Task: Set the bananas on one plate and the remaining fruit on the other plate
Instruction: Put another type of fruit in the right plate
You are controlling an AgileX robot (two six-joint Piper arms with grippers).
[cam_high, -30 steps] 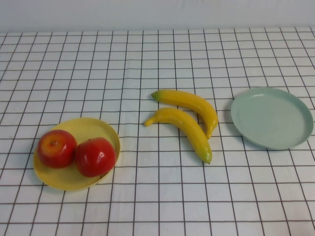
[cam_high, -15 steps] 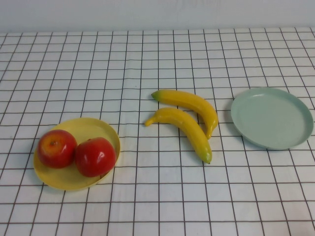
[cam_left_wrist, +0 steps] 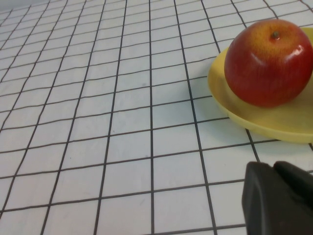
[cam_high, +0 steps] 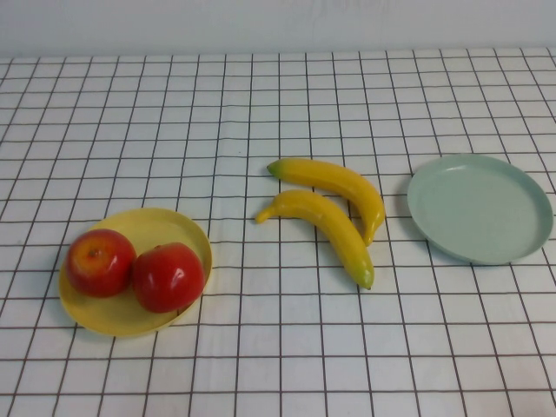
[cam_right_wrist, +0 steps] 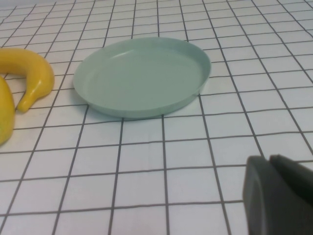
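- Both apples [cam_high: 135,269] sit side by side, touching, on the yellow plate [cam_high: 174,224].
- The two bananas [cam_high: 334,213] lie on the gridded worktop [cam_high: 261,347], just left of the bare green plate [cam_high: 479,208].
- The left gripper [cam_left_wrist: 281,200] hangs near the yellow plate.
- The right gripper [cam_right_wrist: 279,196] hangs near the green plate.
- Only a dark edge of each shows, but both are clenched, empty.

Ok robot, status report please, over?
Left gripper by yellow plate, right gripper by green plate. Apples plated. Bananas on table, unblocked.

I see both apples [cam_high: 135,268] on the left plate [cam_high: 174,228]; bananas [cam_high: 330,213] lie mid-table, just left of the right plate [cam_high: 480,208].
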